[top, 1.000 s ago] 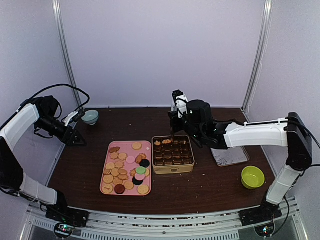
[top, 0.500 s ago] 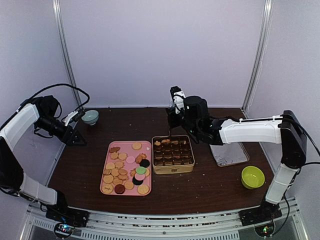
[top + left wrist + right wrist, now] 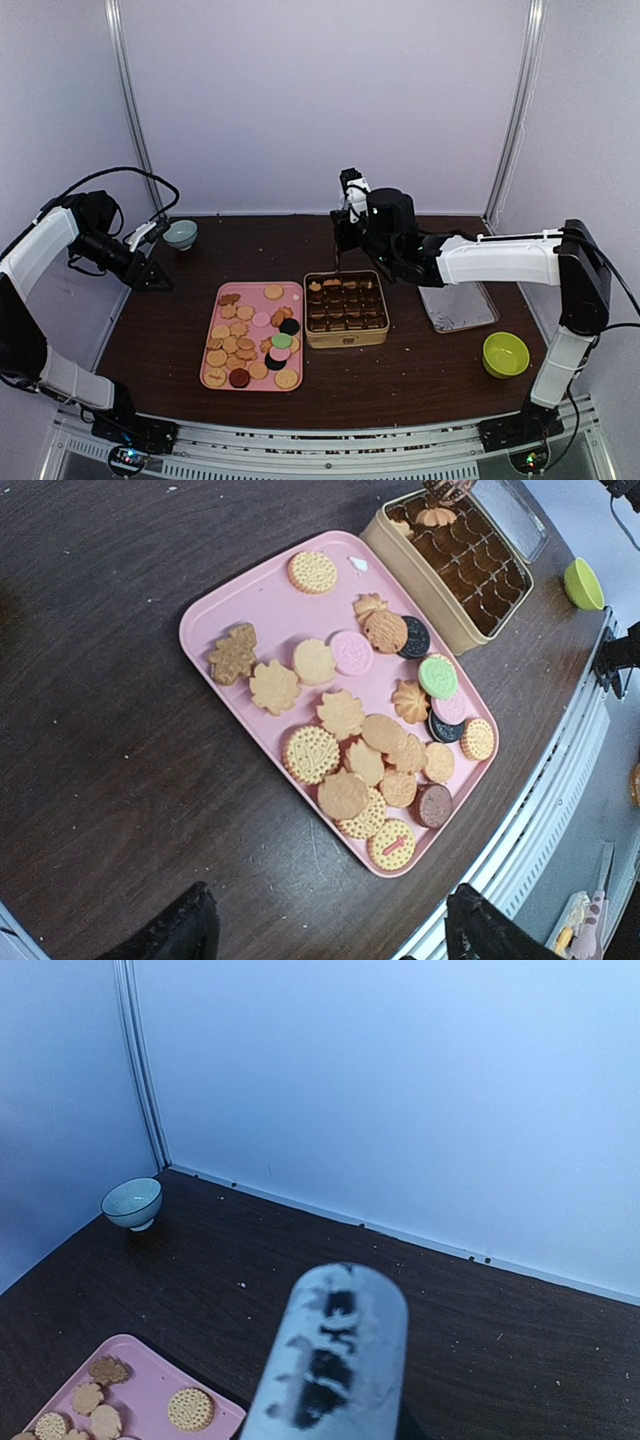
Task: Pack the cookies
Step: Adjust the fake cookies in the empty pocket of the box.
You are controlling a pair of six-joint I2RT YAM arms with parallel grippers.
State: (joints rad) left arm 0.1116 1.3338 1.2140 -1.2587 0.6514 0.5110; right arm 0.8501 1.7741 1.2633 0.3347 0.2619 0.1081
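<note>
From above, the right gripper (image 3: pixel 340 243) hangs over the far left corner of the tin (image 3: pixel 345 339), pressed narrow on a thin tool that I take for tongs (image 3: pixel 337 262), whose tips point down at the far row; whether they carry a biscuit is too small to tell. Nearly all the cookies (image 3: pixel 245 340) lie loose on the pink tray (image 3: pixel 254 300) just left of the tin, with only a couple of tan ones in the tin's far left cells. The left gripper (image 3: pixel 152 278) sits well apart at the left edge of the table, spread wide and holding nothing. The left wrist view looks past its two dark fingers (image 3: pixel 182 930) at the tray: biscuits overlap toward the tray's near end, while a round one at the far end lies alone and is probably the cleanest to take. The right wrist view shows little but the worn metal of the tongs up close, a pale bowl (image 3: pixel 131 1203) in the far corner and a corner of the tray; the tips are hidden. So tip height is best judged from overhead: lower straight into one empty cell, release only once the biscuit is inside its walls, and squeeze lightly, since these biscuits look brittle
</note>
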